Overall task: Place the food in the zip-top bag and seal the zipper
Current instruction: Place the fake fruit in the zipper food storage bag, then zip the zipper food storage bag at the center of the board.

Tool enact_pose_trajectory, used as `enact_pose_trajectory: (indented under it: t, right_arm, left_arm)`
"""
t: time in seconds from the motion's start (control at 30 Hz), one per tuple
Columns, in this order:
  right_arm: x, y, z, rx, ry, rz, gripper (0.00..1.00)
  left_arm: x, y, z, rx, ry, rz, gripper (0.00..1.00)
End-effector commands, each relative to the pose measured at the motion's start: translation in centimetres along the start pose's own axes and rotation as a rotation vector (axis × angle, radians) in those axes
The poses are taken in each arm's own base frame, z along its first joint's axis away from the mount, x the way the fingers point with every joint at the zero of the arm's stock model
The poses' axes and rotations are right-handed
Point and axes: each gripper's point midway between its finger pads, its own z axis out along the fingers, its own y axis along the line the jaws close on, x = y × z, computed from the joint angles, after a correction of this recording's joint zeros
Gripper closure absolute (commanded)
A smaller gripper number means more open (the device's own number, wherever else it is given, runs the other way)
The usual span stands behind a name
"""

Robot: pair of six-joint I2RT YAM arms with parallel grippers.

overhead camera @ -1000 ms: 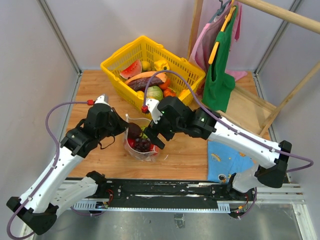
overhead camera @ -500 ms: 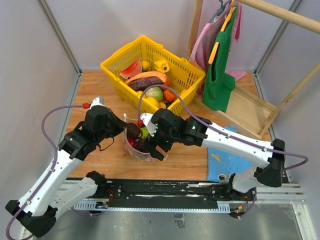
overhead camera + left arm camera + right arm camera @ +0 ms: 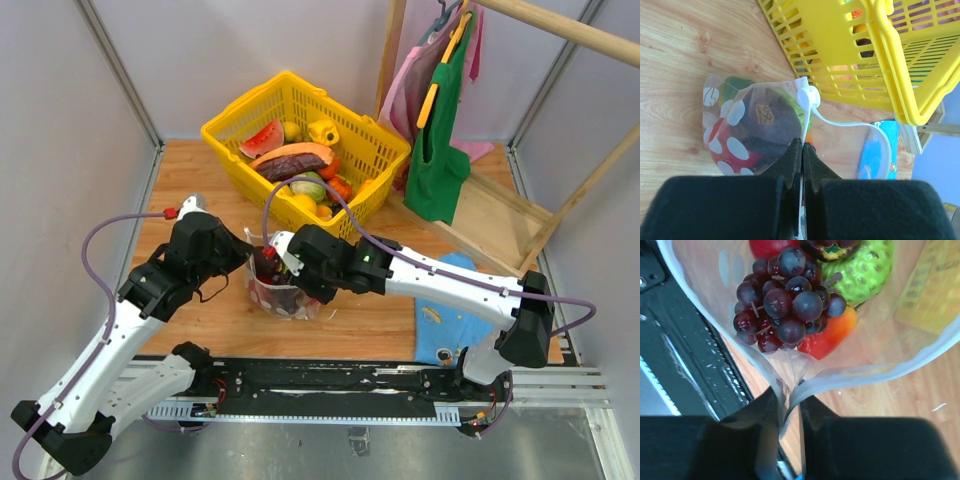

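The zip-top bag point(image 3: 283, 293) stands on the wooden table between both arms, its mouth upward. Inside it lies food: purple grapes point(image 3: 785, 300), a bumpy green fruit point(image 3: 860, 270) and a red-orange piece point(image 3: 832, 335). My left gripper point(image 3: 802, 145) is shut on the zipper point(image 3: 804, 125) strip just below its white slider point(image 3: 807, 97). My right gripper point(image 3: 788, 397) is closing its jaws on the folded end of the bag's rim point(image 3: 880, 372). In the top view the right wrist point(image 3: 305, 262) covers the bag's mouth.
A yellow mesh basket point(image 3: 300, 130) with more toy food stands behind the bag, close to it in the left wrist view point(image 3: 875, 65). A blue cloth point(image 3: 455, 320) lies at the right. Green and pink garments point(image 3: 440, 120) hang at the back right. The black rail point(image 3: 330, 380) runs along the near edge.
My right arm has moved left and down to the bag, and its jaws have gone from open to nearly shut around the rim. The left arm has barely moved.
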Motion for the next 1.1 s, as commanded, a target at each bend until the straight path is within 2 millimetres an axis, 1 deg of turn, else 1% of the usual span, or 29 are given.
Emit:
enact_pose_trajectory:
  t: [0.0,0.03,0.07,0.17,0.27,0.43,0.5,0.67,0.8,0.9,1.07]
  right_arm:
    - [-0.8,-1.1,-1.4,0.053,-0.028,-0.063,0.90]
    - [-0.7,-1.4,-1.6,0.057,-0.024,-0.069,0.98]
    - [-0.6,-1.6,-1.9,0.059,-0.018,-0.079,0.99]
    - [0.2,-2.2,-2.6,0.052,0.004,-0.128,0.99]
    - [1.5,-3.1,-3.3,0.053,0.040,-0.166,0.99]
    - [4.1,-5.0,-4.8,0.031,0.102,-0.213,0.99]
    - [5.0,-6.1,-5.5,0.043,0.122,-0.226,0.99]
    - [6.9,-8.7,-7.4,0.081,0.153,-0.209,0.99]
    - [7.9,-10.6,-8.5,0.125,0.153,-0.177,0.99]
    - [8.4,-11.9,-9.1,0.155,0.151,-0.147,0.99]
    - [9.1,-13.5,-9.7,0.186,0.157,-0.116,0.99]
  left_arm:
    - [-1.5,-0.2,-0.4,0.013,-0.074,-0.028,0.94]
    - [-1.7,-0.2,-0.6,0.016,-0.084,-0.028,0.91]
    - [-1.9,-0.2,-0.7,0.020,-0.093,-0.027,0.88]
    - [-2.3,-0.6,-1.2,0.049,-0.116,-0.014,0.77]
    - [-2.7,-1.3,-1.6,0.100,-0.134,0.018,0.68]
    - [-2.7,-2.8,-2.0,0.194,-0.138,0.119,0.58]
    - [-2.7,-3.5,-2.2,0.240,-0.137,0.178,0.54]
    - [-2.2,-4.4,-2.7,0.339,-0.148,0.314,0.45]
    - [-0.6,-5.2,-2.9,0.463,-0.136,0.422,0.37]
    - [0.9,-5.4,-2.7,0.542,-0.115,0.507,0.28]
    - [3.2,-5.4,-2.0,0.646,-0.089,0.623,0.21]
